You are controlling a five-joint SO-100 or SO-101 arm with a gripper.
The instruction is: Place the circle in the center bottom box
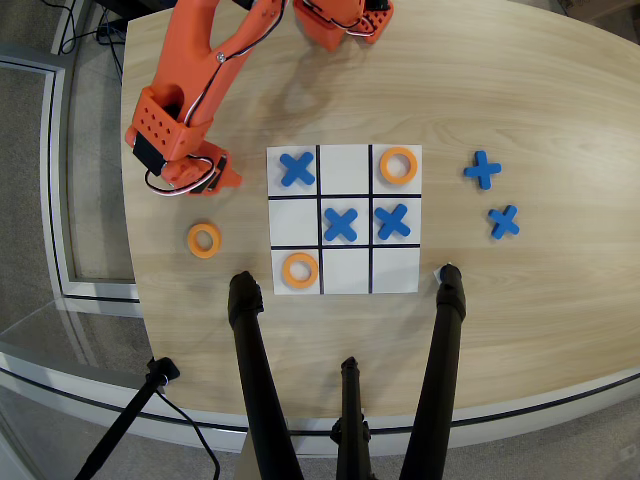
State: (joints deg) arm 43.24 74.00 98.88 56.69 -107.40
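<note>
circle (pixel 203 240) lies beside the board (pixel 345 155); gripper (pixel 205 172) state unclear; no writing.

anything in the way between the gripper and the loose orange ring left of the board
Nothing visible. In the overhead view the gripper is just above the circle with only bare table between them. The top middle cell, the outer-row one nearest the robot, is empty.
</note>
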